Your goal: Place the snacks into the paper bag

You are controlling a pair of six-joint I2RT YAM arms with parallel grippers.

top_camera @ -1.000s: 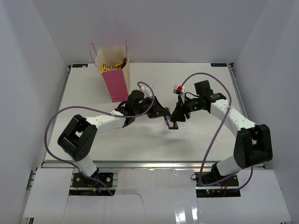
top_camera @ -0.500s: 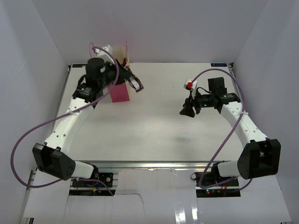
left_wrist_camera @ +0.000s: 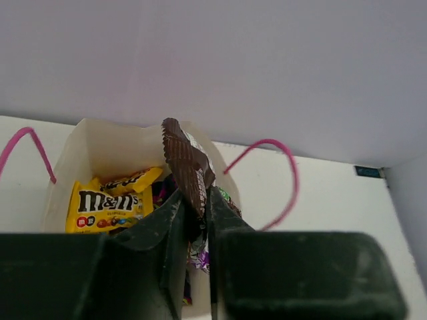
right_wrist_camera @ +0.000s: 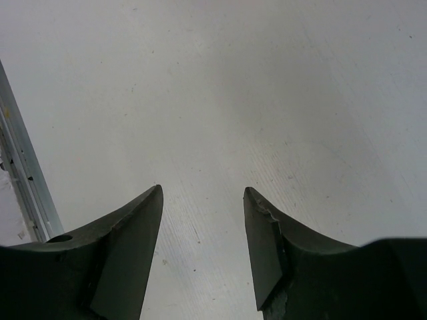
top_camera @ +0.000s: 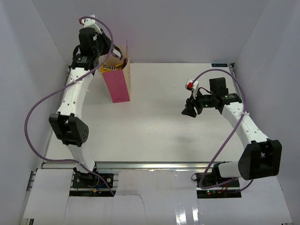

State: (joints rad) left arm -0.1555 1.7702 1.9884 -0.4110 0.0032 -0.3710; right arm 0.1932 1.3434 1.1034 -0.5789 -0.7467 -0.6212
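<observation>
The paper bag [top_camera: 117, 84] stands at the table's back left, pink side toward me, mouth open. In the left wrist view its cream inside [left_wrist_camera: 107, 147] holds a yellow packet [left_wrist_camera: 107, 203] and other wrapped snacks. My left gripper [left_wrist_camera: 195, 200] is shut on a dark brown bar [left_wrist_camera: 185, 163], held upright right over the bag's mouth; in the top view the gripper [top_camera: 108, 52] sits above the bag. My right gripper [right_wrist_camera: 203, 193] is open and empty above bare table, at the right in the top view [top_camera: 188, 110].
The bag's thin pink handles [left_wrist_camera: 283, 180] loop out on both sides of its mouth. White walls close in the back and both sides. A metal rail [right_wrist_camera: 23, 173] runs along the table edge in the right wrist view.
My left arm has swung from the table's middle to above the bag, carrying the brown bar. My right gripper drew back to the right and then stayed still.
</observation>
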